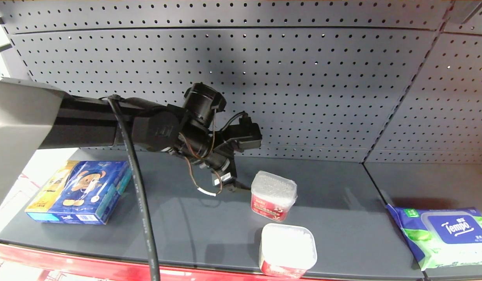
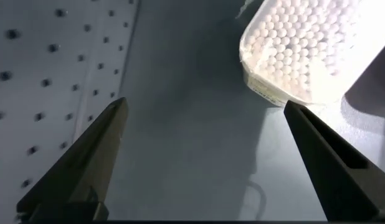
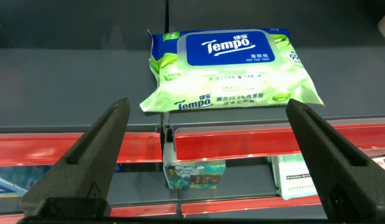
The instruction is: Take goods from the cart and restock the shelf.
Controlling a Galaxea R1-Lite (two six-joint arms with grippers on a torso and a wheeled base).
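Plastic tub (image 1: 273,195) — beaded white top.

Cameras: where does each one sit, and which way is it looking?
Head view: on the robot's head, looking forward and down at the grey shelf; the left arm crosses from the left.
Left wrist view: on the left wrist, looking past the open left gripper at a swab tub on the shelf.
Right wrist view: on the right wrist, facing the shelf front past the open right gripper at the wipes pack.
Shared: head and right wrist views show the wipes pack; head and left wrist, a swab tub.
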